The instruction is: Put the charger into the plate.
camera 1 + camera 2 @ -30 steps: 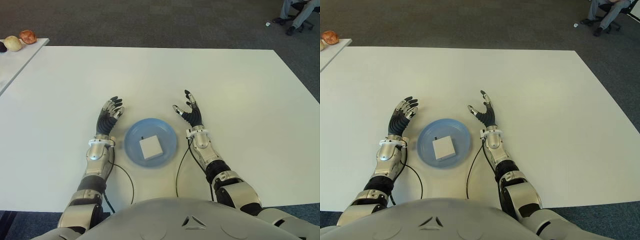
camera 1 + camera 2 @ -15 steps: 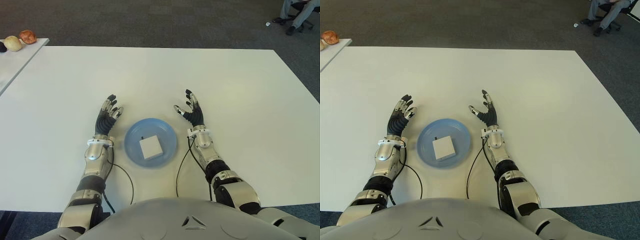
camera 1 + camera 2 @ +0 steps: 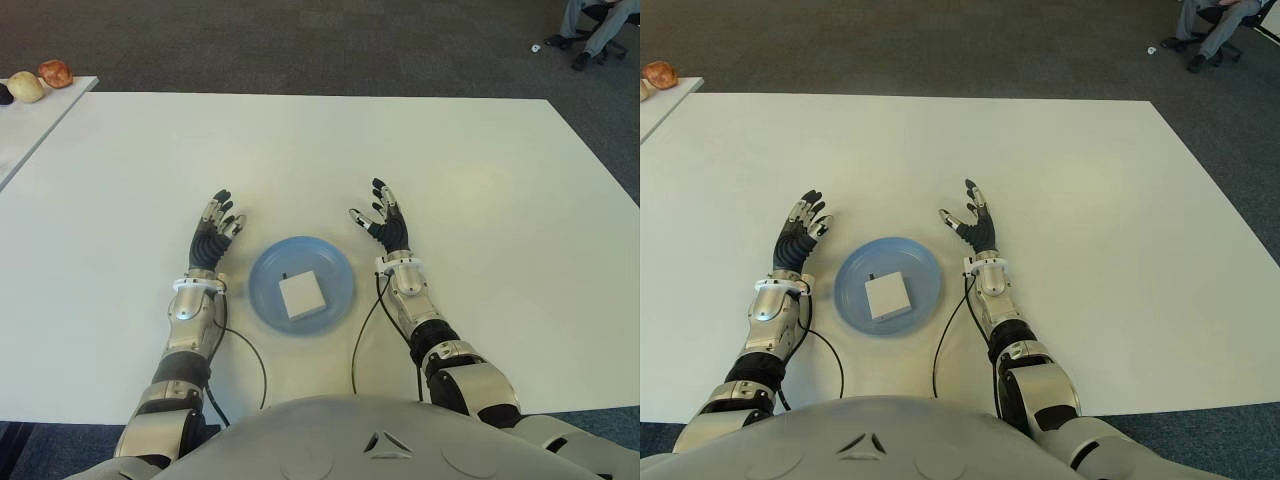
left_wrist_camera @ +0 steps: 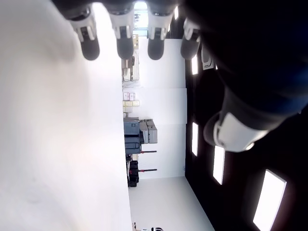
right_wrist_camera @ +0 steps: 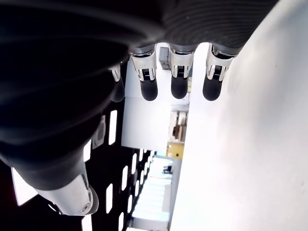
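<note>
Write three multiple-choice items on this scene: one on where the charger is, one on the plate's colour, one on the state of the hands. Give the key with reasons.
1. Where is the charger?
A. In the plate
B. In the left hand
C. At the table's far edge

2. What colour is the plate?
A. Red
B. Blue
C. Black

3. What do the hands hold?
A. Each holds a plate
B. The right holds the charger
C. Nothing, both are open

Key: 1 A, the white block lies inside the rim. 2 B, the dish is light blue. 3 C, the left hand and right hand flank the plate with fingers spread.
</note>
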